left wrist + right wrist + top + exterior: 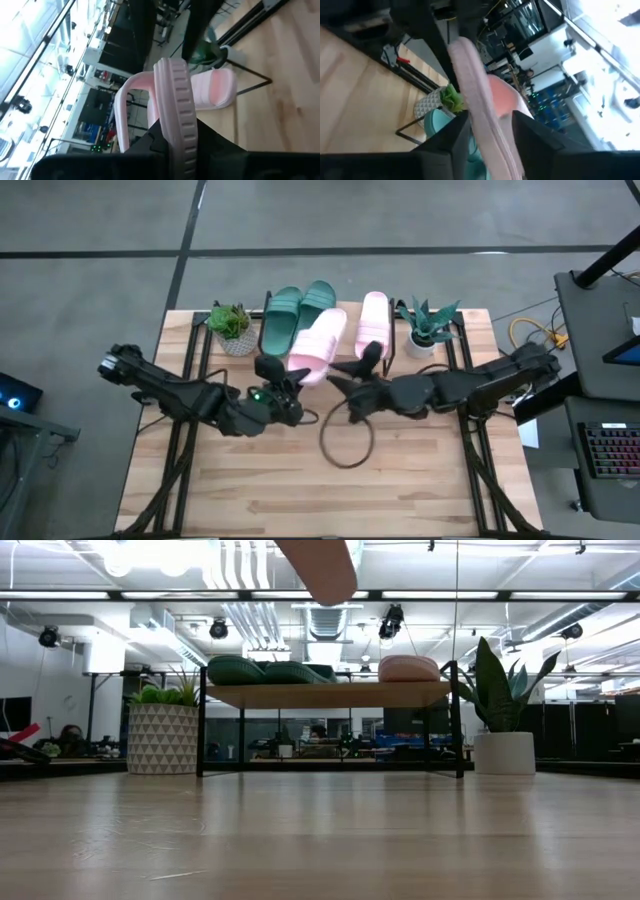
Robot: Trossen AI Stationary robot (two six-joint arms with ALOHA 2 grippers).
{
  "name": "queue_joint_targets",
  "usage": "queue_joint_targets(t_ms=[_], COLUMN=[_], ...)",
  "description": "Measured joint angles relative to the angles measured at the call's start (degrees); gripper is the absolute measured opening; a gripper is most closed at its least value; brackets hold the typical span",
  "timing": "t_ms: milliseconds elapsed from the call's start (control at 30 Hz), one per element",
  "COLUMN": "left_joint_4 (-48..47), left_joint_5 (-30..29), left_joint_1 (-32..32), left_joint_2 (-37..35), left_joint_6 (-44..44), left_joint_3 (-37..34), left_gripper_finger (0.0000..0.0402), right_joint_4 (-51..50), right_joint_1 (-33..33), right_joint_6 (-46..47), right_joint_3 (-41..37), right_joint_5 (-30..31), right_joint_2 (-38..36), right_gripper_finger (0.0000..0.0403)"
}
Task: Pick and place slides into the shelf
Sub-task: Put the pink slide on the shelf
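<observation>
Overhead: shelf (338, 311) sits at the table's (300, 480) far edge, between two potted plants, the bushy plant (231, 326) on the left and the spiky plant (428, 328) on the right. Shelf load: two green slides (297, 314) side by side on its left part, one pink slide (373, 323) on its right part.

Fourth slide (318, 345), pink, is held up off the table in front of the shelf, angled, its far end over the shelf's middle gap. Only the left claw holds it. Left gripper (283, 385) is clamped on its near end; the left wrist view shows the ribbed sole (177, 110) standing between the dark fingers (145, 145). Right gripper (350, 375) has let go of its other side; the right wrist view shows the sole edge-on between its fingers (447, 142).

Low view: lifted slide hangs in from above, clear of the shelf top.
</observation>
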Motion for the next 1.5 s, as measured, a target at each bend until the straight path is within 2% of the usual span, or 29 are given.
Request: queue_joint_targets(t_ms=[167, 400, 533, 633, 900, 1500], left_joint_4=[2.8, 8.5, 14.8, 15.3, 15.5, 12.4], left_joint_5=[0.2, 12.2, 11.8, 10.4, 10.7, 10.6], left_joint_1=[2.6, 7.8, 10.9, 12.5, 15.6, 16.0], left_joint_2=[-0.2, 1.6, 4.7, 7.4, 11.2, 17.5], left_joint_6=[4.6, 8.8, 15.3, 18.0, 18.3, 14.7], left_joint_3=[-0.3, -3.1, -4.7, -5.0, -5.0, -5.7], left_gripper_finger=[0.0015, 0.0014, 0.0014, 0.0014, 0.0014, 0.0013], right_joint_4=[-6.0, -14.9, -16.8, -17.6, -17.7, -17.7], right_joint_1=[0.6, 1.2, 1.2, 1.2, 1.2, 1.2], right_joint_6=[8.4, 19.1, 22.5, 23.1, 23.1, 23.1], right_joint_3=[0.1, -0.6, -2.3, -3.7, -8.0, -9.7], right_joint_5=[0.2, -0.4, -3.1, -3.9, -3.9, -3.9], right_joint_2=[-6.9, -16.5, -20.7, -22.8, -25.4, -25.7], right_gripper_finger=[0.0164, 0.0170, 0.0170, 0.0171, 0.0171, 0.0171])
